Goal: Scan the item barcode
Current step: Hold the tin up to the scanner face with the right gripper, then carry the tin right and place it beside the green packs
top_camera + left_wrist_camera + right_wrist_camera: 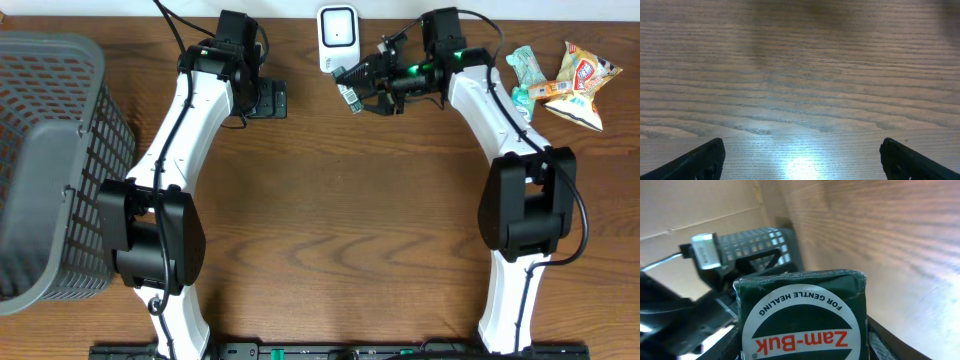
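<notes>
The work surface is a brown wood-grain table (330, 200) with a bright patch of light reflected on the wood in the left wrist view. A grey plastic mesh basket (50, 160) occupies its left edge. A white rectangular barcode scanner (338, 36) stands at the far edge near the centre. A teal snack packet (524, 72) and a yellow-and-orange snack bag (582, 85) lie at the far right corner. In the right wrist view a pale beige panel (705, 205) with a seam rises behind the table. Both arms reach from the near edge toward the far edge. The left arm bends inward, and the left gripper (268, 100) hovers well above bare wood to the left of the scanner, its fingers (705, 157) spread wide with nothing between them. The right arm bends leftward at the wrist, placing the right gripper (358, 88) just in front of the scanner. The right gripper pinches a small dark green rectangular carton (350, 98) by its sides and holds it clear of the table, just beside the scanner's lower right corner. In the right wrist view the carton (802, 315) fills the lower centre. Its face shows a white ring reading "FOR GENTLE HEALING" and a red "Zam-Buk" on a white band, upside down to the camera. No barcode is visible on that face.
</notes>
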You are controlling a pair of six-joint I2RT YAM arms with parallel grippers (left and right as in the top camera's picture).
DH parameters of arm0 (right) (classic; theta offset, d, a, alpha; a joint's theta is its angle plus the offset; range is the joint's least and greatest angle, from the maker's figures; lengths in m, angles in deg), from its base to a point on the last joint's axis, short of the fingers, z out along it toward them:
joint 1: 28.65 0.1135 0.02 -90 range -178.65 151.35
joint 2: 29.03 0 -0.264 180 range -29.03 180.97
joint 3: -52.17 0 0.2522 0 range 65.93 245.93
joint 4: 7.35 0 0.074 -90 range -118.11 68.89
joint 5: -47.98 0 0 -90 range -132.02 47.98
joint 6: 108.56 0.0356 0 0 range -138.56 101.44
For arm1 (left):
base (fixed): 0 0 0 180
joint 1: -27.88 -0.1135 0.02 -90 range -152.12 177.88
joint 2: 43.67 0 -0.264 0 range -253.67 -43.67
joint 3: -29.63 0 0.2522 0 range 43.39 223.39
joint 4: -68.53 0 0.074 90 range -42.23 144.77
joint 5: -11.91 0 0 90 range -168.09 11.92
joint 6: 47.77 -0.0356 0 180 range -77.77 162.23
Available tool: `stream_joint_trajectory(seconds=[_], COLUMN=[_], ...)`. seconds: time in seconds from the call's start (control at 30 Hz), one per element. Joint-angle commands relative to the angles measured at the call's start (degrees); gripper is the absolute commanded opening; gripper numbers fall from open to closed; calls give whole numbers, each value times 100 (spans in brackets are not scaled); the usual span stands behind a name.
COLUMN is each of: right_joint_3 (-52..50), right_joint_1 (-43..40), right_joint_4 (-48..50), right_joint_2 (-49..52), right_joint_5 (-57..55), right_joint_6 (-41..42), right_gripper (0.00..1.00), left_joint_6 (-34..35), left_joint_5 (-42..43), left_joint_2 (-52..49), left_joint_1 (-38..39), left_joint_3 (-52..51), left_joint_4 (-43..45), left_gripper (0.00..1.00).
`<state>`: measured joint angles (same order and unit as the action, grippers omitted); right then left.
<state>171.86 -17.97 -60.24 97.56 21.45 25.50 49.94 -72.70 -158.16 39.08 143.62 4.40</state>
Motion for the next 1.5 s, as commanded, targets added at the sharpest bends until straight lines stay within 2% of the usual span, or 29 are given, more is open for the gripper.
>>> stream_joint_trajectory(seconds=[0.0,0.37,0.43,0.5,0.57,0.63,0.67,0.73,0.97,1.1,1.17,1.23,1.33,1.47], right_joint_3=[-17,-17,-17,-17,-17,-17,-17,-17,-20,-20,-20,-20,-17,-17], right_joint_1=[9,26,90,269,437,566,678,846,1078,1073,1075,1075,1075,1075], right_joint_4=[17,323,481,540,723,1008,1364,2127,3960,4922,5549,6070,6588,6754], right_joint_2=[-101,-101,-101,-101,-101,-101,-101,-98,109,527,848,1110,1377,1523], right_joint_5=[466,271,-511,-2122,-3744,-4854,-5641,-6540,-6852,-6981,-6981,-6981,-7001,-7003], right_joint_6=[863,1161,820,9,-479,-752,-977,-1405,-2159,-2168,-2175,-2212,-2356,-2356], right_gripper=[54,54,52,52,52,52,52,52,55,55,52,54,55,55], left_joint_6=[7,7,7,7,7,7,7,7,7,7,7,7,7,7], left_joint_5=[-94,-94,-94,-94,-94,-94,-94,-94,-94,-94,-94,-94,-94,-94], left_joint_2=[-59,-59,-59,-59,-59,-59,-59,-59,-59,-59,-59,-59,-59,-59], left_joint_1=[-4,-4,-4,-4,-4,-4,-4,-4,-4,-4,-4,-4,-4,-4], left_joint_3=[2,2,2,2,2,2,2,2,2,2,2,2,2,2], left_joint_4=[-15,-15,-15,-15,-15,-15,-15,-15,-15,-15,-15,-15,-15,-15], left_gripper=[98,98,98,98,98,98,98,97,98,98,98,98,98,98])
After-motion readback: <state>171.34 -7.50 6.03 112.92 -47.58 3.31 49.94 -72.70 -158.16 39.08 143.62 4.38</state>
